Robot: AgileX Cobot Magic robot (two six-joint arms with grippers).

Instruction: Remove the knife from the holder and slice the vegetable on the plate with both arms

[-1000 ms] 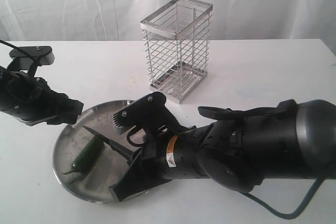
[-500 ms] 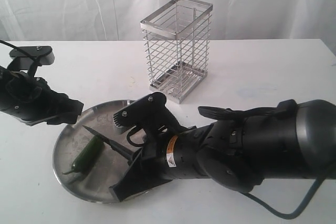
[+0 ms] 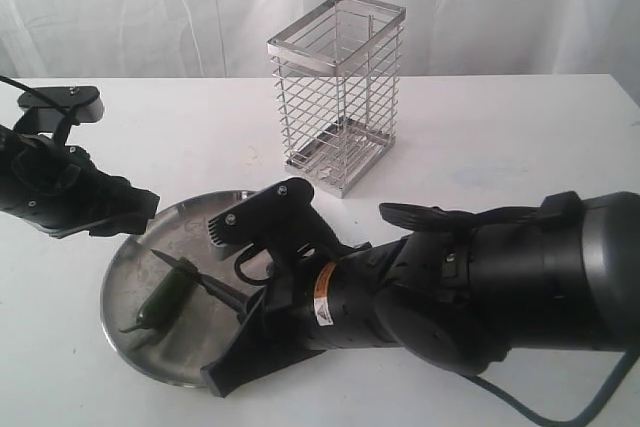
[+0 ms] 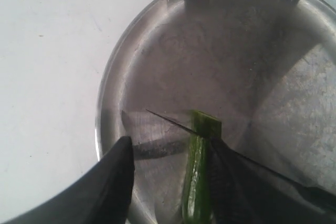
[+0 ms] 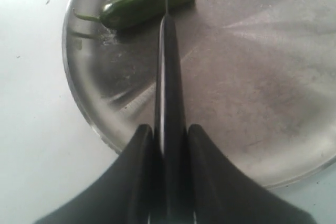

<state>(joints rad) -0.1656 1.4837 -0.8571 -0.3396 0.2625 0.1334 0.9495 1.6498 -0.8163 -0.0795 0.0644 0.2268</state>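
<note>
Pepper point(image 3: 163, 299) lies on its side in the left half of the plate point(image 3: 125, 282), with its stem toward the near-left rim and its blunt, pale-green end toward the plate's middle. The knife point(image 3: 215, 287) is clamped by its black handle in the right end effector point(image 5: 168, 129). Both fingers press on the handle's flanks, and much of the handle and all of the dark blade stick out ahead of the fingertips. The pepper sits straight ahead of this end effector, well clear of the fingers and reached only by the blade. The blade stands on edge and crosses the pepper close to its blunt end, with the tip past it on the far-left side. It appears to touch the top of the pepper, but I cannot tell whether it has cut in. The right arm lies low over the near-right part of the plate.

The left end effector point(image 3: 138, 213) hovers at the plate's far-left rim, jaws apart and holding nothing. The pepper is near it, lower and toward the near side, apart from both fingers. Its wrist view takes in the blunt end with the blade across it.

The holder point(image 3: 338, 92) stands upright on the white counter point(image 3: 500, 137) behind the plate, well apart from both end effectors
</note>
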